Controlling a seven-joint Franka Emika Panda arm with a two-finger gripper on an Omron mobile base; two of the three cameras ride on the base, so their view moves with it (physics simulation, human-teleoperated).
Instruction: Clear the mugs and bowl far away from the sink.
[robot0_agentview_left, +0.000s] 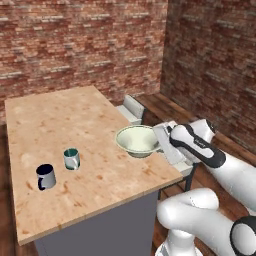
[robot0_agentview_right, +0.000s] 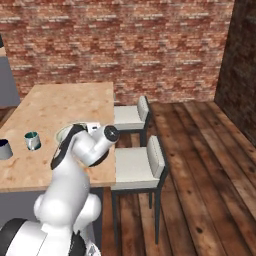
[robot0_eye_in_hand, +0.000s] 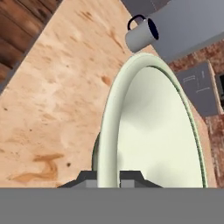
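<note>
The pale cream-green bowl (robot0_agentview_left: 136, 139) is at the wooden counter's (robot0_agentview_left: 75, 120) right edge, slightly tilted; I cannot tell whether its base touches the top. My gripper (robot0_agentview_left: 161, 143) is shut on its right rim. In the hand view the rim of the bowl (robot0_eye_in_hand: 151, 131) runs between my gripper's (robot0_eye_in_hand: 110, 177) two fingertips. The teal-lined mug (robot0_agentview_left: 72, 158) and the navy-lined mug (robot0_agentview_left: 45, 176) stand upright on the counter's left part, apart from the bowl. Past the bowl in the hand view is the navy-lined mug (robot0_eye_in_hand: 141, 33). The teal-lined mug (robot0_agentview_right: 32, 140) is not in that view. The sink is out of view.
Two grey-white chairs (robot0_agentview_right: 132, 116) (robot0_agentview_right: 141, 166) stand along the counter's right side, over a wooden plank floor (robot0_agentview_right: 200, 165). Brick walls (robot0_agentview_left: 85, 45) close the back and right. My arm (robot0_agentview_right: 82, 150) covers most of the bowl from the right.
</note>
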